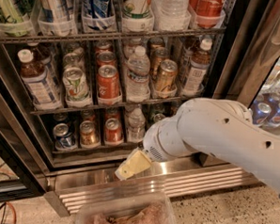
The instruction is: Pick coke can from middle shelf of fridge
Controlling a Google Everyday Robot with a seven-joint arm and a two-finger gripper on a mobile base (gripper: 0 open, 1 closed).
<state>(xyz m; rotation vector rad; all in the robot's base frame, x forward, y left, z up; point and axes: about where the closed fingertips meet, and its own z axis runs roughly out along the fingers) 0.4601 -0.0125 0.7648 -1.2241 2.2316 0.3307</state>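
Note:
The coke can [107, 82], red with a silver top, stands at the front of its row on the middle shelf [140, 101] of the fridge [229, 66]. A white-and-green can [75, 83] is on its left and a water bottle [138, 75] on its right. White-capped brown-drink bottles [34, 77] end the row. My gripper [130, 166], with a yellowish tip on the white arm [223, 135], hangs low in front of the steel base grille [193, 180], well below the coke can and slightly to its right.
A gold-brown can [165, 75] stands right of the water bottle. The bottom rack holds small cans [88, 133]. The top shelf holds tall cans and bottles [136, 5]. A clear plastic bin [125, 216] sits at the lower edge. Blue cans [271, 111] show at right.

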